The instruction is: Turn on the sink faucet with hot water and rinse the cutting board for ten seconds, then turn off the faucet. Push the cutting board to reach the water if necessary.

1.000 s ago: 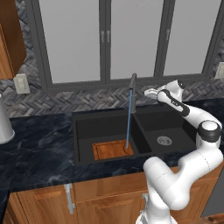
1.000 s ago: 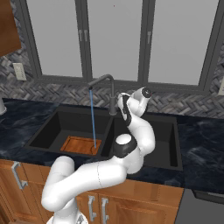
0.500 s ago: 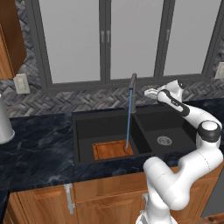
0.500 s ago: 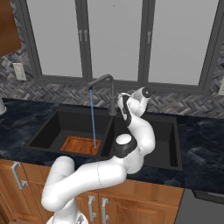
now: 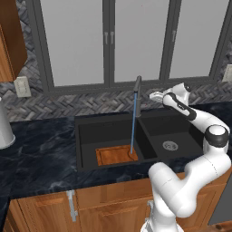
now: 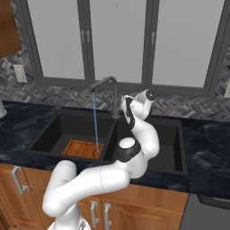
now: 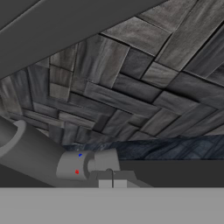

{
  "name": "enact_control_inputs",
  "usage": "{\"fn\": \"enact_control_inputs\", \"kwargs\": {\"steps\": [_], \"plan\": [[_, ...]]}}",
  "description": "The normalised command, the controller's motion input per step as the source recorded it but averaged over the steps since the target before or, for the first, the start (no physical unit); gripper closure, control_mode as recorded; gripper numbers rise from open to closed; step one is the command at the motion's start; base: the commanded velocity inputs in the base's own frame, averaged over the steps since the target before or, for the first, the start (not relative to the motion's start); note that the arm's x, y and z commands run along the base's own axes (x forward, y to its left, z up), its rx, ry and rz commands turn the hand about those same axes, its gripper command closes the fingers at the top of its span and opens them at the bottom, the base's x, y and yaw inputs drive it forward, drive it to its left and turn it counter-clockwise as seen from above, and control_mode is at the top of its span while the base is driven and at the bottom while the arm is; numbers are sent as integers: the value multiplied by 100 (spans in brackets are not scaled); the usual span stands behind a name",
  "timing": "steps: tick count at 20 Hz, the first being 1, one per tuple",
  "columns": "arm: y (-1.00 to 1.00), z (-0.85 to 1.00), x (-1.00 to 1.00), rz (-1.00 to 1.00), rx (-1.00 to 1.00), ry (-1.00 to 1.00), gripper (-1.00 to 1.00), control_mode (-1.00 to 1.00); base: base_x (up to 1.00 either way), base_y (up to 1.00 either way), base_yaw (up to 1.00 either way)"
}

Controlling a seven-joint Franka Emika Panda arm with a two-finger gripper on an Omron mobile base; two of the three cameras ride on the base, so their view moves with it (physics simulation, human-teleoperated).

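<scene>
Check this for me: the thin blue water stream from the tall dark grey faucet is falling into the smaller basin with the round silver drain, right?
Not quite. The thin blue water stream from the tall dark grey faucet falls into the larger basin of the black matte sink, landing at the right-hand edge of the small orange-brown wooden cutting board. The left base view shows it; the round silver drain sits in the other basin.

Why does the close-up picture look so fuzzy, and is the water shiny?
Hand view: taken close, so the wall tiles and the sink faucet look soft and stretched. Left base view: the water is a flat blue line without sparkle, landing on the cutting board. Right base view: even light, faint shadows in the sink.
</scene>
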Motion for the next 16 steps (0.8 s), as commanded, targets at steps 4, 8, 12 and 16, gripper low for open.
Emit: {"fn": "enact_control_inputs", "kwargs": {"steps": [4,8,12,16], "plan": [[0,0,0,0,0,0,100,-100,0,0,0],[0,0,0,0,0,0,100,-100,0,0,0],[0,0,0,0,0,0,100,-100,0,0,0],[0,0,0,0,0,0,100,-100,0,0,0]]}}
